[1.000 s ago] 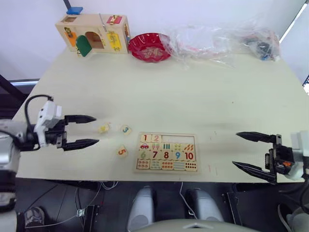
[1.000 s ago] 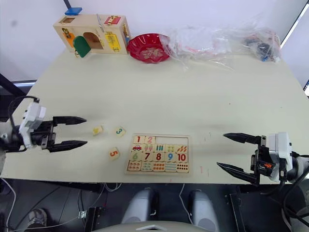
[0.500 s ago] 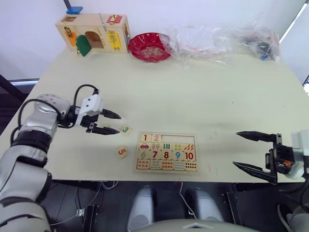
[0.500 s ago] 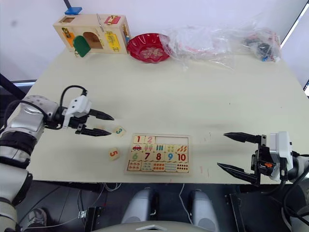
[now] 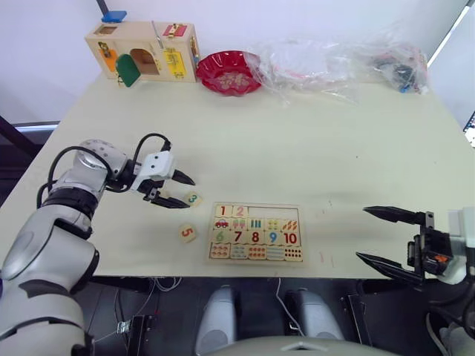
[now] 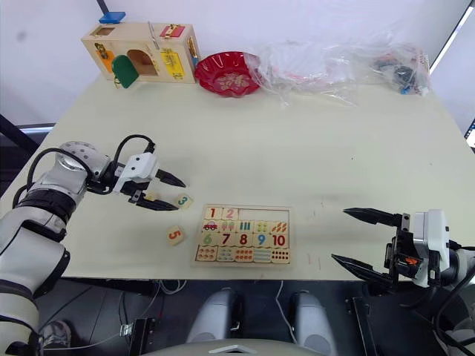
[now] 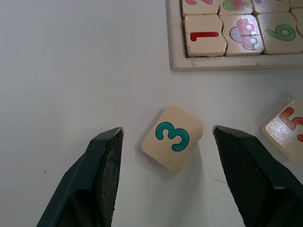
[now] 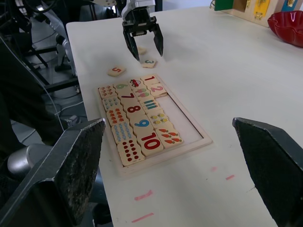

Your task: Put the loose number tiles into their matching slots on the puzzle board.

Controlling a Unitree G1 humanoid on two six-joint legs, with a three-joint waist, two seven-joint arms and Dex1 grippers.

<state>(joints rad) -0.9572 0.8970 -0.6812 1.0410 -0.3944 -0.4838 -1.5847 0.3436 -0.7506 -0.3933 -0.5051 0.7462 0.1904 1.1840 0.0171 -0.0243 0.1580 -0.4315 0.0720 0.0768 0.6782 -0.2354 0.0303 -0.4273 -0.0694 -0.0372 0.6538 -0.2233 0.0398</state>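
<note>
loose tiles (image 5: 193, 199): 3 | puzzle board (image 5: 256, 254): 1 | claws (image 5: 175, 191): 2

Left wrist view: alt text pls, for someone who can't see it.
The open left gripper straddles a loose green 3 tile lying tilted on the pale table, fingers not touching it. Beyond it is a corner of the puzzle board; a red 5 tile lies nearby.

- A pale cream table (image 5: 297, 148) fills most of the scene, with a plain white wall (image 5: 297, 18) behind its far edge
- On the far side stand a wooden latch box (image 5: 145, 50) with coloured doors, a red bowl (image 5: 230, 72) and crumpled clear plastic bags (image 5: 334, 59)
- Below the near edge, dark floor with loose cables (image 5: 141, 315)
</note>
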